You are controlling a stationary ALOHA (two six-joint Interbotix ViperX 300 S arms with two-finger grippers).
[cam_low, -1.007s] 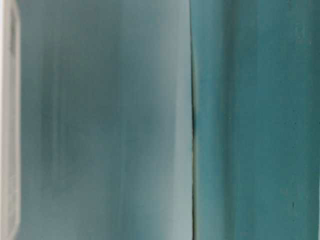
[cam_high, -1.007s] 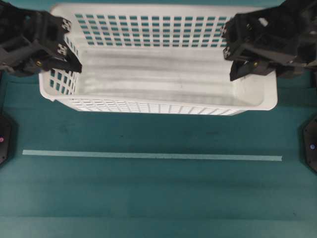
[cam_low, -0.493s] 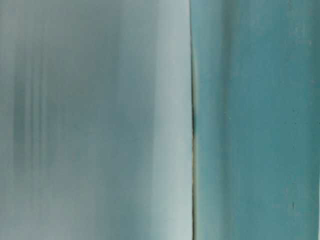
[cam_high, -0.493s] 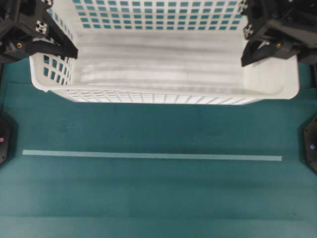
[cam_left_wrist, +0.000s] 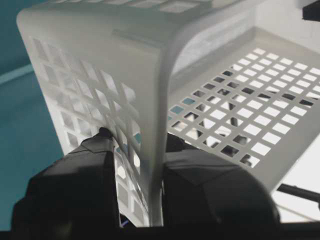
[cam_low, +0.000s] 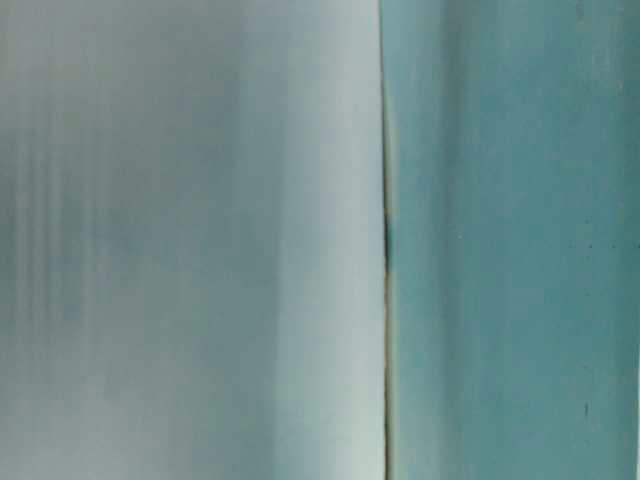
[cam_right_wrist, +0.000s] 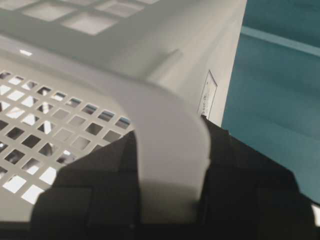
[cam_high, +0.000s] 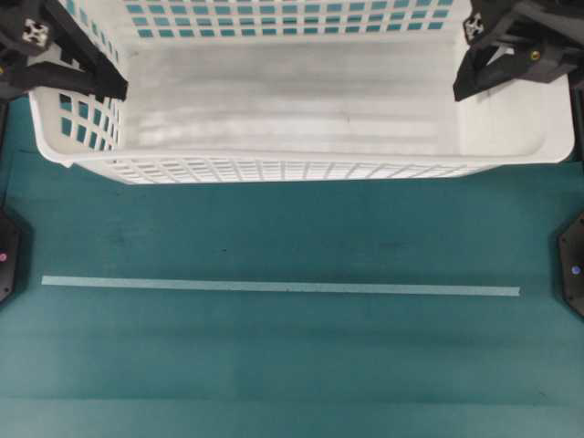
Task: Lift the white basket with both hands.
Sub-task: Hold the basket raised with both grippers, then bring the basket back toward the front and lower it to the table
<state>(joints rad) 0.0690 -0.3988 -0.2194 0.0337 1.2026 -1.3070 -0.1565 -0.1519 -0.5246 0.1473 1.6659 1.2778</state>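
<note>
The white basket (cam_high: 292, 170) hangs above the teal table, its top part cut off by the overhead view's upper edge. My left gripper (cam_high: 84, 80) is shut on the basket's left end wall, one finger inside and one outside. In the left wrist view the slotted wall (cam_left_wrist: 100, 60) runs down between the black fingers of that gripper (cam_left_wrist: 145, 146). On the right end rim my right gripper (cam_high: 500, 78) is shut in the same way. The right wrist view shows the rolled rim (cam_right_wrist: 165, 55) pinched in that gripper (cam_right_wrist: 172, 145). The basket holds nothing.
A pale tape strip (cam_high: 274, 286) crosses the teal table mat (cam_high: 292, 365) in front of the basket. Black arm bases sit at the left edge (cam_high: 7, 251) and the right edge (cam_high: 573, 266). The table-level view is a blur, pale on the left and teal on the right.
The basket and both grippers have shifted toward the top of the overhead view and look larger, as the basket rises. Both grips are unchanged.
</note>
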